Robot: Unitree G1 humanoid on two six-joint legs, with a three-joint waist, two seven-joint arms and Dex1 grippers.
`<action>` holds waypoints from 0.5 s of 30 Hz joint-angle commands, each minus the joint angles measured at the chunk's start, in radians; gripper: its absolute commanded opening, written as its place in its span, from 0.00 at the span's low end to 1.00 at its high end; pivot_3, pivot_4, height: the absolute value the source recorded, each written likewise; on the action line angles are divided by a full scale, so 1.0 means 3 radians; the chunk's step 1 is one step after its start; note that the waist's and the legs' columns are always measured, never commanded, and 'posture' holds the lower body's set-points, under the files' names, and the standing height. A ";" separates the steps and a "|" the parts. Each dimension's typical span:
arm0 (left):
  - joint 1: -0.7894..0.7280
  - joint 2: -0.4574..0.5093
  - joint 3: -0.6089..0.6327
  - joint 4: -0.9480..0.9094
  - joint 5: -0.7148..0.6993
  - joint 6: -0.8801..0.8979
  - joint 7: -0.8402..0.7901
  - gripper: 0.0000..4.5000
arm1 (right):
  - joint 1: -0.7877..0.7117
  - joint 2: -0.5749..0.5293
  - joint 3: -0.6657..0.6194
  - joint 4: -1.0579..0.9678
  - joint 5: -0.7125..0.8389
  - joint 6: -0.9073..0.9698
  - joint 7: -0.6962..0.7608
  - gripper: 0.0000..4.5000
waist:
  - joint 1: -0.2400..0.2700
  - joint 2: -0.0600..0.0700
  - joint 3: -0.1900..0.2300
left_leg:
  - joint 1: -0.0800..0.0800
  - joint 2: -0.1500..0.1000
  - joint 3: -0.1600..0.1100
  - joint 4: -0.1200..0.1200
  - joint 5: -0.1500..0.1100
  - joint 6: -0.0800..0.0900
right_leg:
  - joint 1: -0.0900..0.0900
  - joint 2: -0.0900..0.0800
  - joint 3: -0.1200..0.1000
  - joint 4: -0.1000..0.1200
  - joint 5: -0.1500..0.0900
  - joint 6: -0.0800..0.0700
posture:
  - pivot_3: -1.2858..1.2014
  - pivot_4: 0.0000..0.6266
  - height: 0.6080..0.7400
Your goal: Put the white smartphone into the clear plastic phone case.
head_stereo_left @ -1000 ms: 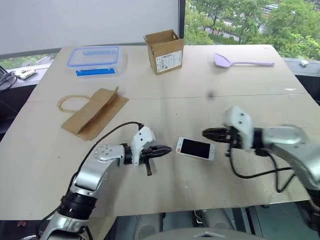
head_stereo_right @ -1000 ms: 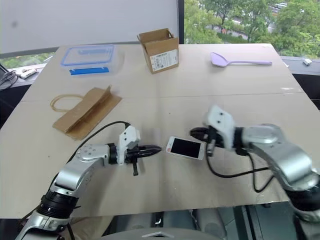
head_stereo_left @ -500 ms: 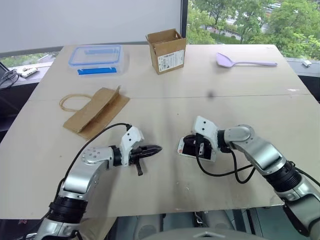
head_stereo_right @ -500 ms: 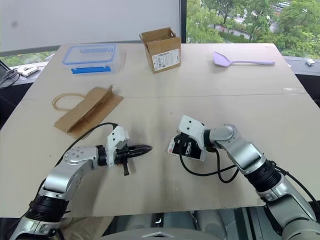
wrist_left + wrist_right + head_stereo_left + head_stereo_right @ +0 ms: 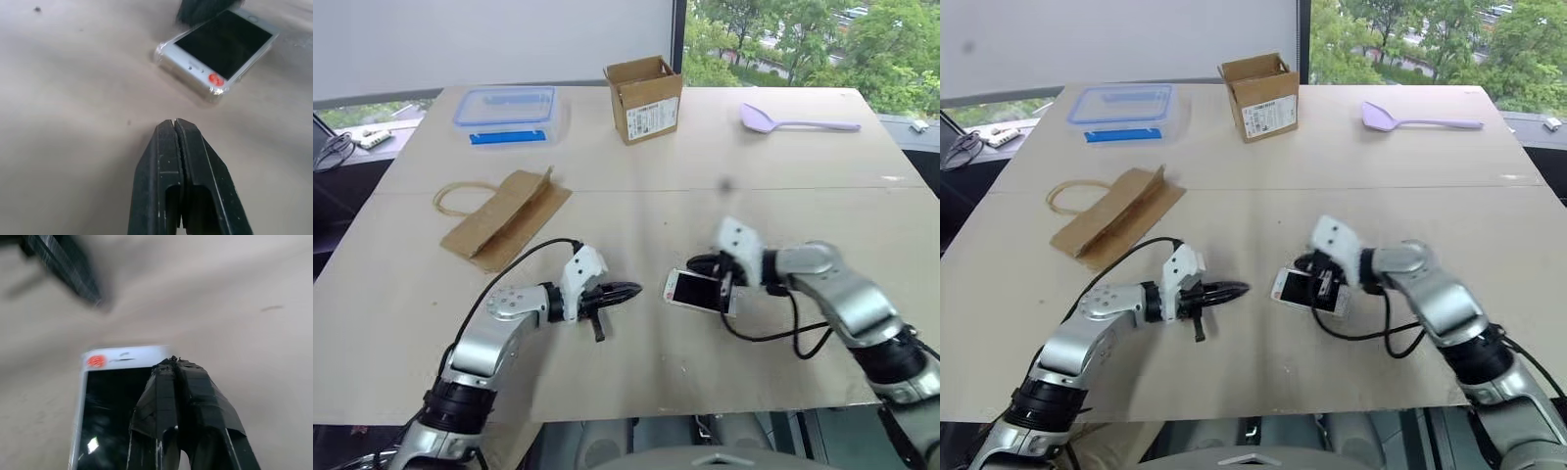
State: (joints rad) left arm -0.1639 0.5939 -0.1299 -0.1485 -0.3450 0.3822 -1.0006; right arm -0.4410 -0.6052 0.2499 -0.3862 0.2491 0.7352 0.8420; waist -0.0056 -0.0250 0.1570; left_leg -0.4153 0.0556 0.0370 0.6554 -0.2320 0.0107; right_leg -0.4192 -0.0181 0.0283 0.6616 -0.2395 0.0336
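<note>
the white smartphone point(image 5: 697, 291), seen seated in the clear plastic phone case point(image 5: 164, 58), lies screen-up on the table point(image 5: 636, 211) between the closed, empty left gripper point(image 5: 632, 290) and the closed right gripper point(image 5: 177, 363) poised over its edge.

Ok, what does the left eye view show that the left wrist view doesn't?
Left eye view adds: open cardboard box, lilac plastic spoon, clear box with blue-rimmed lid, folded brown paper bag. Left wrist view adds: the glossy clear plastic phone case rim hugging the phone's edge. Both share: white smartphone with black screen, shut left gripper, tan table.
</note>
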 commanded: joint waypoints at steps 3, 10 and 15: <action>-0.0151 -0.0081 -0.0127 0.0156 0.0089 -0.0160 -0.0077 0.00 | 0.0519 -0.0494 -0.0511 -0.0636 0.0111 0.0266 -0.0062 0.01 | 0.0023 -0.0001 -0.0001 | 0.0000 0.0000 -0.0007 -0.0001 0.0000 0.0000 | 0.0002 0.0001 -0.0006 -0.0002 -0.0001 -0.0001 | 0.52 0.24 1.00; -0.0285 -0.0162 -0.0286 0.0371 0.0215 -0.0281 -0.0145 0.00 | 0.1057 -0.0664 -0.0599 -0.1018 0.0146 0.0454 -0.0232 0.01 | -0.0028 0.0000 -0.0001 | 0.0004 0.0001 -0.0007 -0.0001 0.0000 0.0000 | 0.0002 0.0004 -0.0002 0.0002 -0.0003 -0.0002 | 0.52 0.24 1.00; -0.0328 -0.0215 -0.0339 0.0363 0.0255 -0.0265 -0.0143 0.00 | 0.1102 -0.0737 -0.0355 -0.1042 0.0061 0.0481 -0.0295 0.01 | -0.0022 -0.0001 -0.0001 | 0.0005 0.0000 -0.0005 0.0002 0.0000 0.0000 | 0.0004 0.0003 -0.0001 0.0002 -0.0007 0.0001 | 0.52 0.24 1.00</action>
State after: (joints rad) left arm -0.2559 0.5368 -0.2121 -0.0298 -0.2766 0.3077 -1.0438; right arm -0.1103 -0.8158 0.1280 -0.6603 0.2778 0.8809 0.7620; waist -0.0121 -0.0251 0.1568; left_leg -0.4140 0.0557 0.0354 0.6561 -0.2319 0.0108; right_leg -0.4180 -0.0172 0.0279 0.6621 -0.2417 0.0338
